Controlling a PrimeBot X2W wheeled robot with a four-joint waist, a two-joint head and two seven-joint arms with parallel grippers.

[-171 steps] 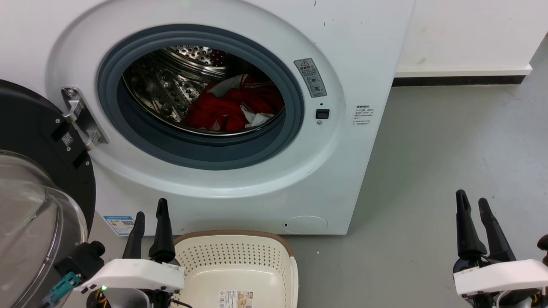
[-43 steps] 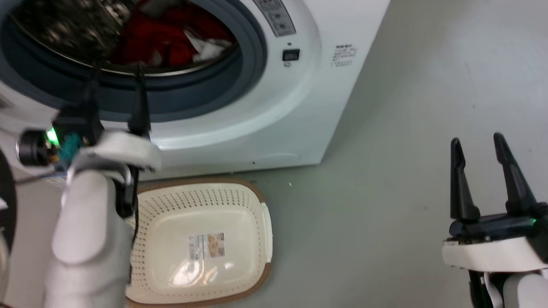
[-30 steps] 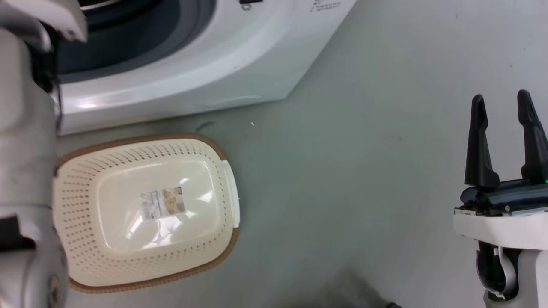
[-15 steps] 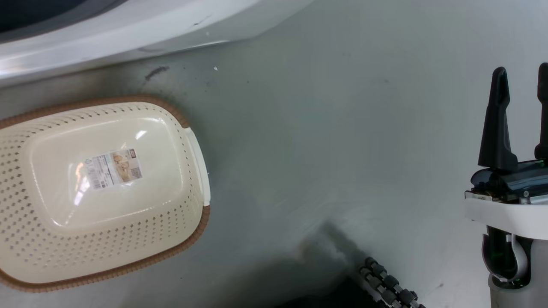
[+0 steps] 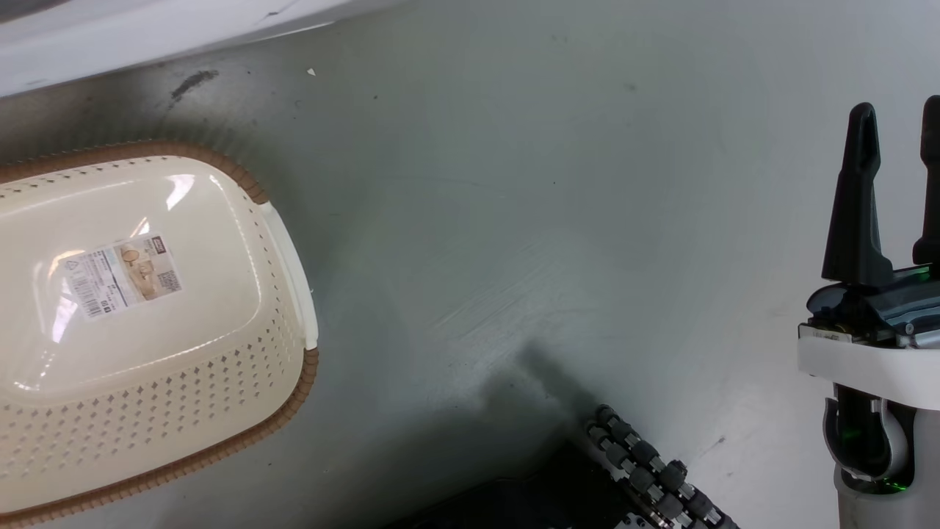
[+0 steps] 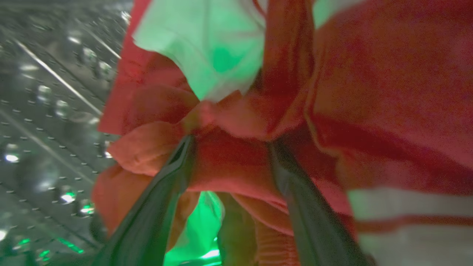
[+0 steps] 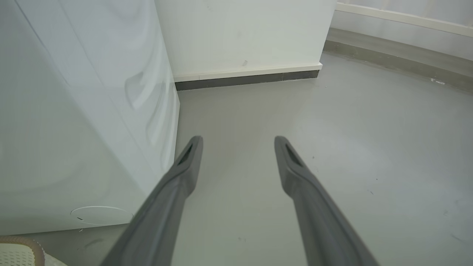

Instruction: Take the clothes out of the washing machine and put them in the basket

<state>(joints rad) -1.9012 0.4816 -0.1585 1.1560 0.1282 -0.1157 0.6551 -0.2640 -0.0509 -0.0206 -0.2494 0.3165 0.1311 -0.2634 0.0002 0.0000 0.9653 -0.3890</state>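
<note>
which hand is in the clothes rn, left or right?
The left hand: its open fingers straddle a fold of the red clothes inside the drum. The right hand is open over bare floor beside the washing machine.

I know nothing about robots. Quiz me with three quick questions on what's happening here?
1. True or false: the basket holds the clothes.
2. The left gripper has its fingers pushed into: A) the floor, B) the clothes in the drum, C) the basket?
3. Fill in: the right gripper is open and holds ____.
Key: 1 false; 2 B; 3 nothing.
</note>
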